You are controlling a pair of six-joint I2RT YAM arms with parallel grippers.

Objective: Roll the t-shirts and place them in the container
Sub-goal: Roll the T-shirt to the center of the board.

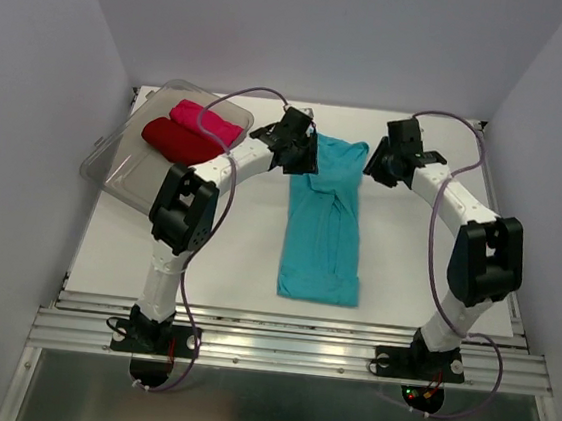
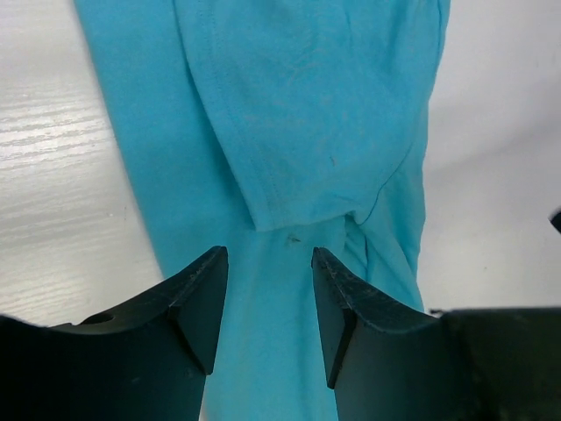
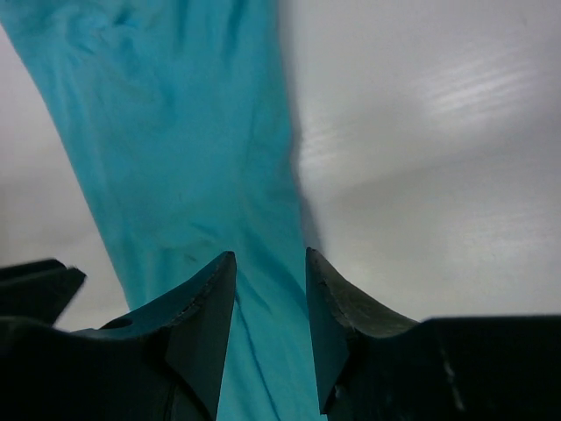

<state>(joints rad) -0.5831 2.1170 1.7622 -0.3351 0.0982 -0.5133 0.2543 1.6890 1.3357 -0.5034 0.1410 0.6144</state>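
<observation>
T-shirt [image 1: 323, 245], turquoise, folded narrow, long axis near-to-far — both jaws half-open, empty

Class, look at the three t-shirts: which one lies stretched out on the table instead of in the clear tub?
The turquoise-blue t-shirt, laid out on the table; the dark red t-shirt and the pink t-shirt sit bundled inside the clear tub.

turquoise t-shirt [image 1: 323, 237], dark red t-shirt [image 1: 175, 141], pink t-shirt [image 1: 208, 122]

No legible text, labels, brands or numbers in any view.
</observation>
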